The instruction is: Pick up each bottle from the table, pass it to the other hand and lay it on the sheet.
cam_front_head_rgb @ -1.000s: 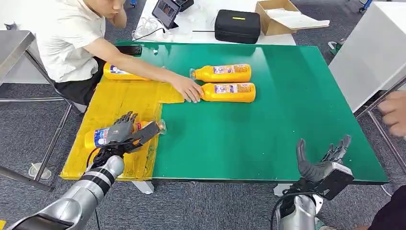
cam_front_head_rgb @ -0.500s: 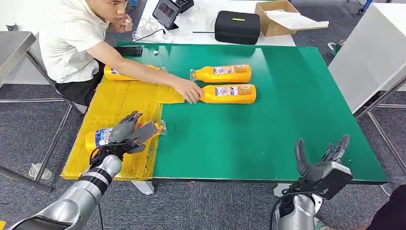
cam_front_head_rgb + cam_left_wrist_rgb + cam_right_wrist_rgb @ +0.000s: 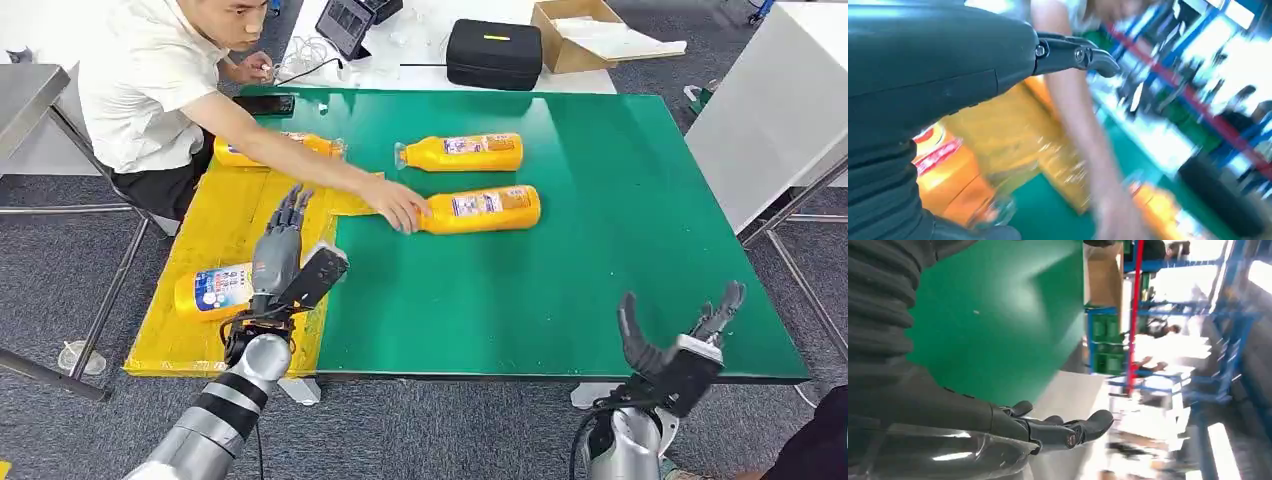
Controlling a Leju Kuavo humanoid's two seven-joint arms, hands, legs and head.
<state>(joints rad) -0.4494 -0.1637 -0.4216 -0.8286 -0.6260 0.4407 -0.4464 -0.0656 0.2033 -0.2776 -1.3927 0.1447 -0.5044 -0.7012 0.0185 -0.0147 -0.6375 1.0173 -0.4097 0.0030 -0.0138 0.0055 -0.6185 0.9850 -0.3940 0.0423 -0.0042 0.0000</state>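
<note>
An orange bottle (image 3: 212,291) lies on its side on the yellow sheet (image 3: 232,218) near the front left. My left hand (image 3: 285,258) is raised just beside and above its cap end, fingers spread and holding nothing; the left wrist view shows the bottle's label (image 3: 938,152) under the palm, blurred. A second bottle (image 3: 268,148) lies at the sheet's far edge. Two more bottles (image 3: 462,152) (image 3: 486,208) lie on the green table (image 3: 600,260). A person's hand (image 3: 404,209) rests on the nearer one's cap. My right hand (image 3: 675,345) hovers open at the table's front right edge.
A person sits at the back left, arm stretched across the sheet. A black phone (image 3: 264,104) lies at the table's back left corner. Behind the table are a black case (image 3: 494,52) and a cardboard box (image 3: 580,35). A white table (image 3: 780,90) stands on the right.
My left hand has let go of the bottle on the sheet and lifted off it, fingers opening. The person has slid the nearer table bottle a little toward me.
</note>
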